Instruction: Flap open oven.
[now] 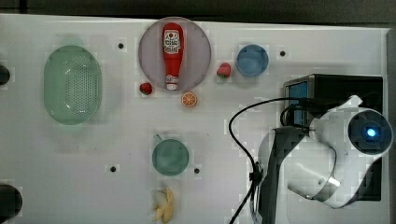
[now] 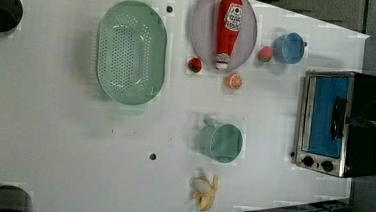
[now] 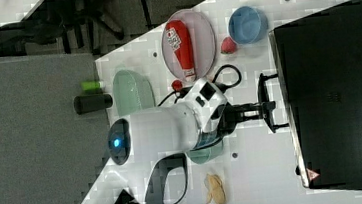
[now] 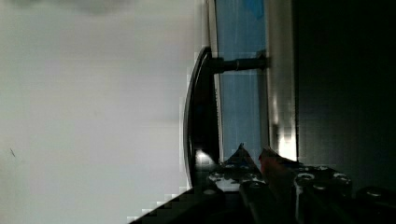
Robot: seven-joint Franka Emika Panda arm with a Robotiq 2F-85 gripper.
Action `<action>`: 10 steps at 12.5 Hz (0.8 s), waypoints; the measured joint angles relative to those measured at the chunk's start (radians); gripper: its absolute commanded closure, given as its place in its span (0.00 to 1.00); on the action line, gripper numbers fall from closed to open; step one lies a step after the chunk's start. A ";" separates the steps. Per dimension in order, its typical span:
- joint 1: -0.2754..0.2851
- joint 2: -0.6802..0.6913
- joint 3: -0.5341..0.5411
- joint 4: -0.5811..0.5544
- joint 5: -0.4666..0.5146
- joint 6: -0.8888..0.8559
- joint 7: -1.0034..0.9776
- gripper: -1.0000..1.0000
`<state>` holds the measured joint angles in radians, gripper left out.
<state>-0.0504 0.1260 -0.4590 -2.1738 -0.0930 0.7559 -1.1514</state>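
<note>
Beside the oven, blue cup (strawberry nearby)

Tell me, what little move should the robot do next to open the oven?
Probably close the gripper on the handle and pull it away from the oven. In the right view the gripper sits right at the black bar, and the blue glass door looks shut.
</note>
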 measured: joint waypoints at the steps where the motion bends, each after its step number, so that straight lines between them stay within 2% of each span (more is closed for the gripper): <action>1: 0.001 0.019 0.000 0.000 -0.001 0.001 -0.004 0.83; 7: 0.003 0.070 0.010 -0.006 -0.005 0.063 -0.004 0.83; 10: 0.011 0.071 0.019 -0.014 -0.127 0.065 0.034 0.83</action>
<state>-0.0396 0.1968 -0.4399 -2.1875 -0.2202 0.8213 -1.1172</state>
